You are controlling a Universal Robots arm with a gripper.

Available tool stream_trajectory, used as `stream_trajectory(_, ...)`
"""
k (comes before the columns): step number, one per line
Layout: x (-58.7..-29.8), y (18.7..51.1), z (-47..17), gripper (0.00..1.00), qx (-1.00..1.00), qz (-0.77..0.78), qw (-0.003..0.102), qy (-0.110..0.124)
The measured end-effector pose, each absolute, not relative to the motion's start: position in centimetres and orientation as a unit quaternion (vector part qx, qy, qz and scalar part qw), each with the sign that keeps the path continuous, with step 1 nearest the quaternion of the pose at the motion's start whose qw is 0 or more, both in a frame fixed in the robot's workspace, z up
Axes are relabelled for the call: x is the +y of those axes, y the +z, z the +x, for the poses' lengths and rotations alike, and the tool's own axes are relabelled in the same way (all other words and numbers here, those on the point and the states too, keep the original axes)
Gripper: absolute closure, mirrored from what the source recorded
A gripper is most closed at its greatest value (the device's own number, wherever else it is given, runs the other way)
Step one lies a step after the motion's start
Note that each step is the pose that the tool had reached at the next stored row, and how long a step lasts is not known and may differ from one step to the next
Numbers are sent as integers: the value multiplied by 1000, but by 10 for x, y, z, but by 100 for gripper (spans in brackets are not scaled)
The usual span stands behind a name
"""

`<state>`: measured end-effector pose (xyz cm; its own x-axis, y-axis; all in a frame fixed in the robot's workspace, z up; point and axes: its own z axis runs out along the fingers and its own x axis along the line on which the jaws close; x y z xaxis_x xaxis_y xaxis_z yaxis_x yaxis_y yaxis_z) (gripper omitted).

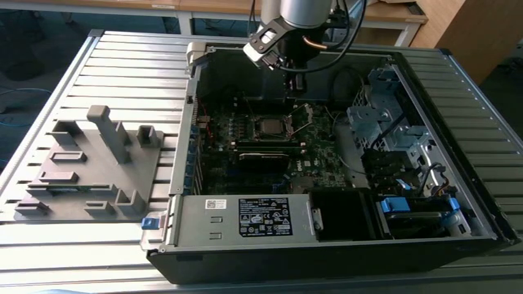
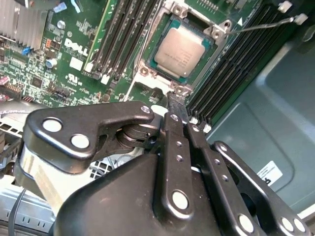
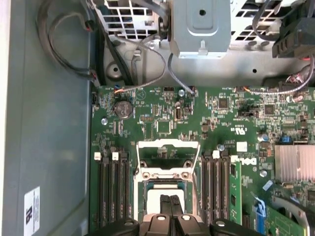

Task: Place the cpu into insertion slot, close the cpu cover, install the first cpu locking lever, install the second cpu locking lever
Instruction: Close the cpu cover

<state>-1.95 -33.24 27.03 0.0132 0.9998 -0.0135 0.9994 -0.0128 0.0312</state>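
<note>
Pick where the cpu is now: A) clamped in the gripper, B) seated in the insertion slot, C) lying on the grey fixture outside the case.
B: in the second wrist view the cpu lies flat in the insertion slot, clear of the gripper.

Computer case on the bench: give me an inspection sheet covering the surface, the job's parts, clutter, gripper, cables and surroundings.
Surface: slatted metal table, carrying an open computer case.
Job's things: the chip lies in the socket. The cover looks swung open, off the chip. One thin lever sticks out sideways, unlatched.
Clutter: grey fixture tray on the table, to the exterior view's left of the case.
Gripper: the gripper is shut, holds nothing, and has its tips close to the socket's rim.
Cables: loose wires inside the case, beside the board.
Surroundings: wooden desks behind the table.
</note>
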Motion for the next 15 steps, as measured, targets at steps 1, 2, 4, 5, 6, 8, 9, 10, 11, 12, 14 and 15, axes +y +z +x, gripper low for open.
stream_trajectory(1, -332, 270, -18, 89, 702, 712, 16, 6)
stream_trajectory(2, -332, 270, -17, 89, 702, 712, 16, 6)
stream_trajectory(4, -332, 270, -14, 89, 702, 712, 16, 6)
stream_trajectory(5, -332, 270, -13, 89, 702, 712, 16, 6)
stream_trajectory(6, -332, 270, -11, 89, 702, 712, 16, 6)
stream_trajectory(8, -332, 269, -8, 89, 702, 712, 16, 6)
stream_trajectory(9, -332, 269, -7, 89, 702, 712, 16, 6)
stream_trajectory(10, -332, 269, -5, 89, 702, 712, 16, 6)
stream_trajectory(11, -332, 269, -4, 89, 702, 712, 16, 6)
stream_trajectory(12, -332, 269, -2, 89, 702, 712, 16, 6)
stream_trajectory(14, -332, 268, 0, 89, 702, 712, 16, 6)
stream_trajectory(15, -332, 268, 2, 89, 702, 712, 16, 6)
